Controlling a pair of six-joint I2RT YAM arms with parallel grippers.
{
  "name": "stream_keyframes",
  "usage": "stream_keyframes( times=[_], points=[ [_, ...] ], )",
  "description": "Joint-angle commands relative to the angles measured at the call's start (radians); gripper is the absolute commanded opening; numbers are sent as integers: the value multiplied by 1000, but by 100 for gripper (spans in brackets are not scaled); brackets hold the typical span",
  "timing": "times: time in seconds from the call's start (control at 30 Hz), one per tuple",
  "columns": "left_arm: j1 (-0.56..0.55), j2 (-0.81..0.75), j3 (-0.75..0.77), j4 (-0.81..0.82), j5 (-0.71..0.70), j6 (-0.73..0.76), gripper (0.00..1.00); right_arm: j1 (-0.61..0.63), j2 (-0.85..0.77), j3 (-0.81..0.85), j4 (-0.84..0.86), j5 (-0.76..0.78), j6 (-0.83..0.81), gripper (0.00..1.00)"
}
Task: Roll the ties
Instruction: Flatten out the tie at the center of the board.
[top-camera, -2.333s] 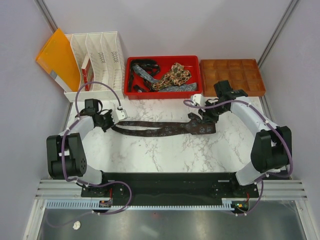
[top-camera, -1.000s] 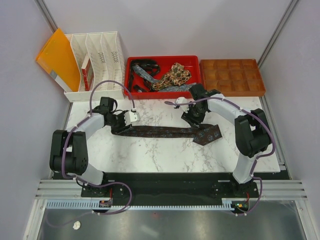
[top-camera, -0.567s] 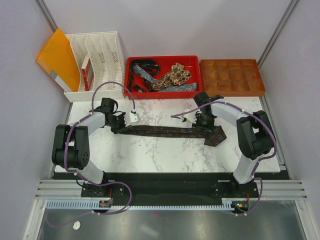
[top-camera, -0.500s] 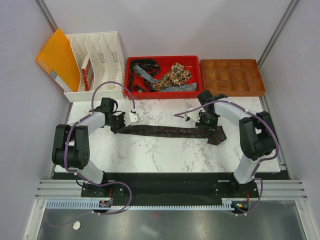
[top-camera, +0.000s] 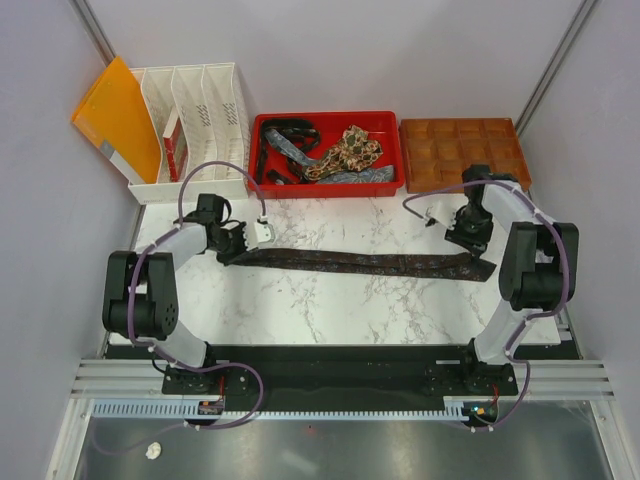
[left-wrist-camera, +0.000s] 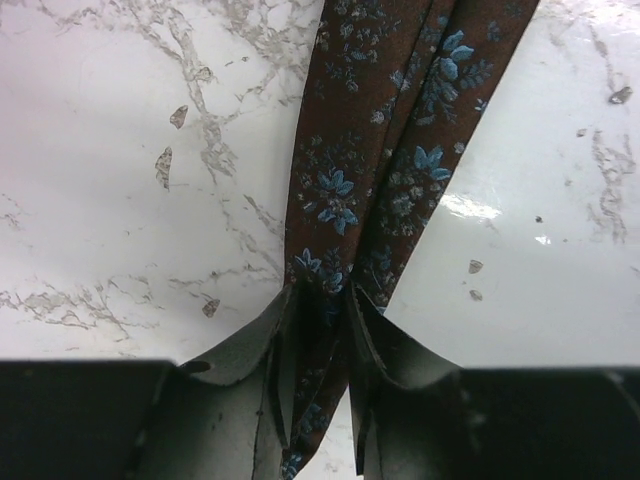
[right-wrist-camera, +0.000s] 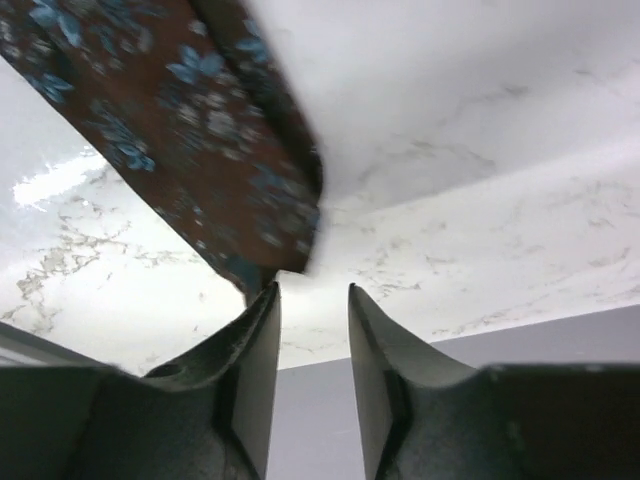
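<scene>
A dark brown tie with blue flowers (top-camera: 370, 263) lies stretched straight across the marble table, folded double along its length. My left gripper (top-camera: 233, 247) is at its left end. In the left wrist view the gripper (left-wrist-camera: 320, 297) is partly open around the tie (left-wrist-camera: 400, 150), and the cloth runs on between the fingers. My right gripper (top-camera: 470, 240) hangs over the wide right end. In the right wrist view it (right-wrist-camera: 312, 292) is open with nothing between its fingers, and the tie's wide end (right-wrist-camera: 200, 150) lies just beyond the left fingertip. More ties (top-camera: 345, 152) are heaped in the red tray (top-camera: 325, 117).
A brown compartment tray (top-camera: 462, 155) sits at the back right, beside the red tray. A white file rack (top-camera: 195, 115) and an orange folder (top-camera: 112, 115) stand at the back left. The table's right edge is close to my right gripper.
The right gripper carried the tie's wide end to the right, pulling the tie out straight, and now stands open past it. The left gripper has begun to open at the narrow end.
</scene>
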Motion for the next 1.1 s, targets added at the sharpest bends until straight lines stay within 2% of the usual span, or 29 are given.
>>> stream_keyframes(
  times=[0.0, 0.07, 0.1, 0.17, 0.2, 0.23, 0.27, 0.43, 0.47, 0.63, 0.73, 0.83, 0.87, 0.9, 0.97, 1.07],
  points=[
    [8, -99, 6, -80, 53, 1, 39, -46, 9, 174, -134, -142, -17, 52],
    [8, -138, 17, -110, 81, 5, 45, -46, -13, 223, -183, -238, -21, 58],
    [8, -145, 20, -129, 104, 6, 52, -46, -25, 229, -186, -266, -23, 66],
    [8, -150, 40, -153, 130, 15, 62, -33, -48, 225, -202, -338, -26, 73],
    [8, -145, 47, -169, 136, 16, 64, -19, -49, 216, -199, -338, -20, 76],
    [8, -138, 58, -176, 142, 16, 66, -4, -43, 200, -193, -335, 14, 77],
    [7, -117, 79, -185, 155, 13, 75, 16, -40, 194, -191, -343, 25, 78],
    [-15, -29, 124, -208, 138, 55, 86, 76, -34, 87, -55, -342, 95, 83],
    [-25, -11, 141, -206, 124, 68, 99, 95, -28, 71, -33, -338, 105, 82],
    [-36, 85, 205, -208, 121, 88, 99, 132, 20, 19, 53, -323, 134, 81],
    [-48, 95, 189, -212, 101, 149, 94, 136, 30, -16, 91, -299, 123, 81],
    [-51, 74, 144, -223, 80, 212, 76, 138, 40, -53, 137, -262, 103, 80],
    [-53, 68, 130, -228, 77, 225, 63, 136, 46, -58, 146, -254, 100, 79],
    [-53, 60, 118, -234, 75, 239, 57, 136, 58, -65, 156, -246, 96, 79],
    [-53, 39, 77, -237, 69, 269, 49, 138, 72, -68, 192, -234, 92, 77],
    [-51, 22, 49, -240, 64, 280, 43, 136, 113, -64, 251, -217, 89, 71]
  ],
)
